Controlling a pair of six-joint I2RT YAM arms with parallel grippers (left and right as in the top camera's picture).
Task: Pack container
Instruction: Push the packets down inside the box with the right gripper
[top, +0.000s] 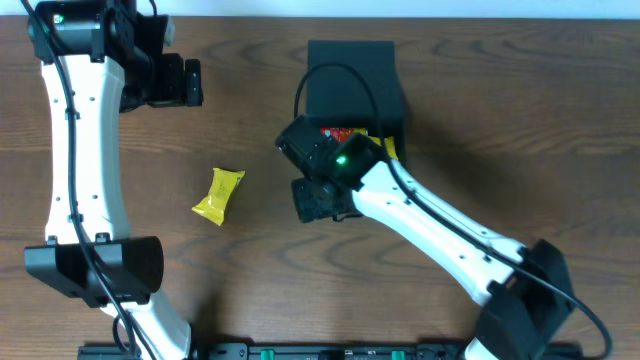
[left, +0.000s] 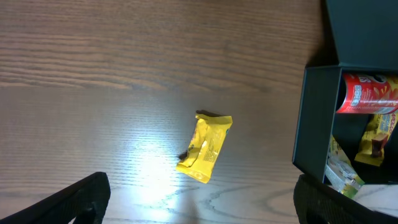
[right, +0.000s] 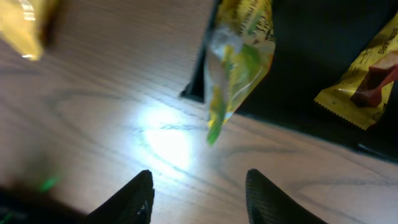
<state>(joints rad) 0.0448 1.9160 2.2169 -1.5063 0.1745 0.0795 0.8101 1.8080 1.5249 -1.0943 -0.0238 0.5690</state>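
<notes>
Judging by the layout, packing was midway: the teal container (top: 350, 70) sat open at the table's (top: 250, 290) far side, right gripper (right: 198, 196) by its near edge, left gripper (left: 202, 183) well away, both spread and empty, so the loose yellow packet (left: 205, 147) probably needed grabbing next.

Cannot see most of the inside of the dark teal-green rectangular matte container (top: 350, 70) from overhead, with the white right arm (top: 430, 215) lying across it. Lose its right part past the edge in the left wrist view, along with the end of the small red cylindrical can (left: 367, 93) inside. Get only two dark finger stubs of the wide-spread left claw (left: 202, 202) at the bottom corners there. In the right wrist view, find a blurred yellow foil packet (right: 25, 25) cropped at the top left corner, a clear yellow-green plastic pouch (right: 239, 62) cut at the top, a yellow wrapper with a brown bar pictured (right: 360, 87) cut at the right, and the right claw (right: 199, 193) clipped by the bottom edge.
</notes>
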